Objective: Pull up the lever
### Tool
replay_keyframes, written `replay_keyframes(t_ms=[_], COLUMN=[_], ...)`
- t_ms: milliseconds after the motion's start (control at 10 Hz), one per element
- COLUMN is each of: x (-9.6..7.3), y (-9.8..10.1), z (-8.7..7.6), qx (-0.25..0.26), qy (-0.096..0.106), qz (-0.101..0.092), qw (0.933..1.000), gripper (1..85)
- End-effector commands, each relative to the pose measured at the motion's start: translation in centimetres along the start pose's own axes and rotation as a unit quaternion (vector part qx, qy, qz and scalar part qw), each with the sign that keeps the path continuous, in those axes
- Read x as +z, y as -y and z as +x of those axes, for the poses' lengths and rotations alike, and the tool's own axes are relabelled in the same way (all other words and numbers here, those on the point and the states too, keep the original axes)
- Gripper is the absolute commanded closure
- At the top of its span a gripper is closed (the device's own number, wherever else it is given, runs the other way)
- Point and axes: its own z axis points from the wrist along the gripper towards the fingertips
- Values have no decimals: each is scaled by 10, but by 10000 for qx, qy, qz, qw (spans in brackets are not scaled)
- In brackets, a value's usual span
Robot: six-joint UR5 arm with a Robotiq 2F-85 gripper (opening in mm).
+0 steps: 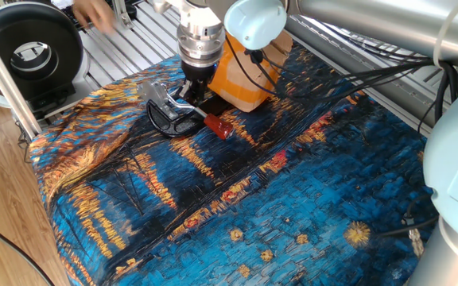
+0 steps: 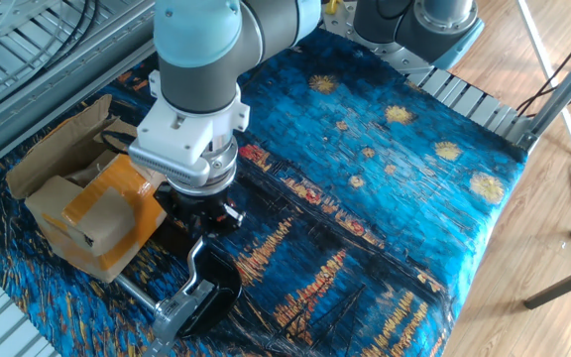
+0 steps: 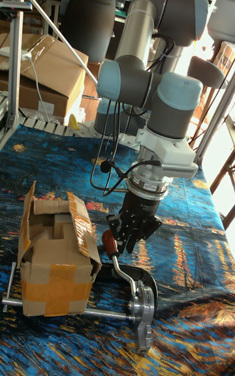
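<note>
I am looking at the gripper (image 3: 134,230) hanging low over the lever (image 3: 121,266), which is lying near one end of the blue and gold painted cloth (image 1: 308,199) covering the table. In the tall fixed view the fingers (image 3: 119,224) are spread a little and pointing down just to the right of the red-brown knob (image 3: 109,242); I cannot tell whether they are touching it, and nothing looks clamped between them. The silver rod is curving from that knob down to the silver bracket (image 3: 143,307), which is sitting on its black curved base (image 1: 169,123).

In one fixed view the knob (image 1: 219,127) is resting low by the cloth, with the rod running back under the wrist toward the bracket (image 1: 157,91). From the other fixed view the wrist is hiding the knob, and only the rod (image 2: 198,258) and base are showing. The orange-taped cardboard box (image 3: 55,258) is standing just beside the lever.
</note>
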Motion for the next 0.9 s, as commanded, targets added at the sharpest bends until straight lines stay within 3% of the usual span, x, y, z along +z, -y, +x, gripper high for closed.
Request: replay_keyframes(t_ms=[0, 400, 600, 800], x=[-1, -6, 0, 11], y=[2, -3, -13, -9], z=[4, 9, -7, -17], qx=[-18, -107, 17, -23], qy=[-92, -138, 101, 243], qz=[-30, -165, -365, -327], qw=[10000, 9997, 9993, 9992], gripper=[603, 613, 617, 617])
